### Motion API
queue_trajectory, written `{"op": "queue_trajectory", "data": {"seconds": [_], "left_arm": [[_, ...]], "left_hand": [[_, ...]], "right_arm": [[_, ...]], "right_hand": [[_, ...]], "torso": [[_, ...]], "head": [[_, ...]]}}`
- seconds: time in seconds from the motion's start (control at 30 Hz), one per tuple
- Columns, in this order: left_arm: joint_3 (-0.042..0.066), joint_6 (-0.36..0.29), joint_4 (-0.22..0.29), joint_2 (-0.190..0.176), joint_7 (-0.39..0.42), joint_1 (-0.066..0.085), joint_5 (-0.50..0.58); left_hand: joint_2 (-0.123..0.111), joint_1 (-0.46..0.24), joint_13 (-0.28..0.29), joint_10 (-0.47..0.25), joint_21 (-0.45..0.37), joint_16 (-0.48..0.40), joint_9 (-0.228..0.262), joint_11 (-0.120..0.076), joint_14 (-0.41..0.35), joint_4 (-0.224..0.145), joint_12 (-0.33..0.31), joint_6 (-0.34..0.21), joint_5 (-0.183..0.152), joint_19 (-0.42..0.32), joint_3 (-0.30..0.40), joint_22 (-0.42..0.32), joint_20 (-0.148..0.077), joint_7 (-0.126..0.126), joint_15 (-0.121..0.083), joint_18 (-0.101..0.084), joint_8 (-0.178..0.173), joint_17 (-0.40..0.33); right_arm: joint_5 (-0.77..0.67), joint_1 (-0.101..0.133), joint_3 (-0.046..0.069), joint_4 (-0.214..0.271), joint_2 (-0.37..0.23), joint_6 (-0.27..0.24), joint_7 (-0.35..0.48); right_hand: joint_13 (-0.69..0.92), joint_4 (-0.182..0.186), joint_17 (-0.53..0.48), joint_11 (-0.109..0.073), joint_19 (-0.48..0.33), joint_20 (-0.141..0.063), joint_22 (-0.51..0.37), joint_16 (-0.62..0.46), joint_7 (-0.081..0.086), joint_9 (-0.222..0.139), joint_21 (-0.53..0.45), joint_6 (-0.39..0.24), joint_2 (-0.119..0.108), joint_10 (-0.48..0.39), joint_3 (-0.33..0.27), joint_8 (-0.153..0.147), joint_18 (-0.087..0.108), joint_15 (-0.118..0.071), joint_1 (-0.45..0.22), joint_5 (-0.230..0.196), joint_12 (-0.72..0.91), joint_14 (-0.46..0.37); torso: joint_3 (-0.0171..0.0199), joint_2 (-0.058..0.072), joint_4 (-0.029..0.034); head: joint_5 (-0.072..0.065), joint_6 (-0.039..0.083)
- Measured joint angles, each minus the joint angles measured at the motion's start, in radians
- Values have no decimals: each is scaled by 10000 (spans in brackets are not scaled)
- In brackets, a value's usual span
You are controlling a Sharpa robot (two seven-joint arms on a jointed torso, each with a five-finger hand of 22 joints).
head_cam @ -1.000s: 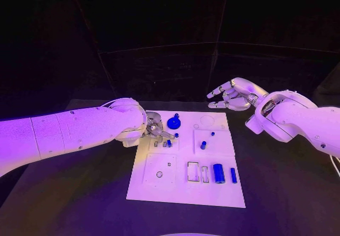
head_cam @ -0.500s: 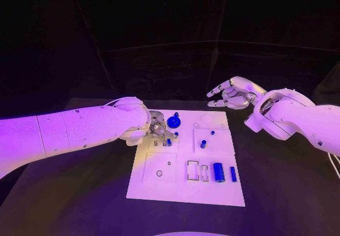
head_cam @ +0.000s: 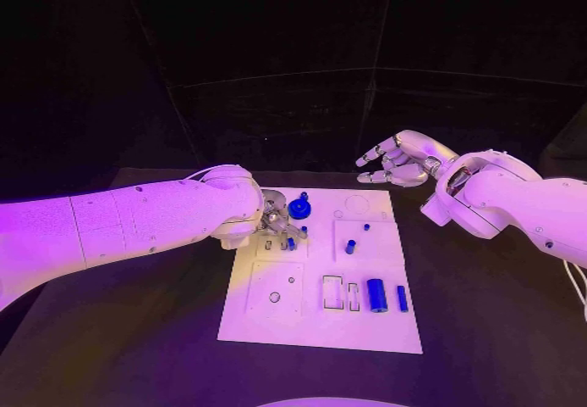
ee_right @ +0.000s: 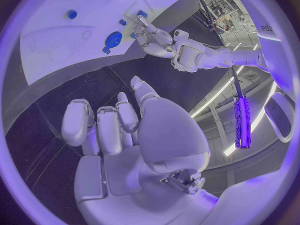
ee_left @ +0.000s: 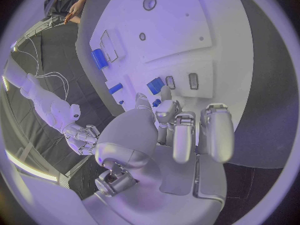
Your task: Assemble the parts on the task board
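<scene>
My head camera looks obliquely forward and down onto the black surface (head_cam: 489, 339), with the white board (head_cam: 321, 326) lying centred below and both arms coming in from the sides. My left wrist camera sits close behind the left hand (ee_left: 169, 135), facing along its fingers (ee_left: 215, 130) onto the board (ee_left: 187, 30) just beyond, and it shares that board's upper slots with the head view. My right wrist camera sits behind the right hand (ee_right: 125, 130), farther off, taking in the board's far edge (ee_right: 56, 40) and the left hand (ee_right: 153, 37) across it.

Black table (head_cam: 147, 339) (dark backdrop behind)
</scene>
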Motion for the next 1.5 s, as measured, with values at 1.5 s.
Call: {"op": "queue_trajectory", "data": {"seconds": [1.5], "left_arm": [[-2,390,-90,229,-102,8,3]], "left_hand": [[359,1794,47,3,38,0,342,-5,17,-1226,40,-336,-3,0,1312,86,1,-118,-27,1,192,-1]], "right_arm": [[-79,0,-1,-122,124,159,-100]], "right_hand": [[-19,0,-52,1,-37,-37,-88,0,0,-1,-45,0,0,1,1,0,1,0,0,35,0,0]], "torso": [[-2,-8,13]], "head": [[-47,-144]]}}
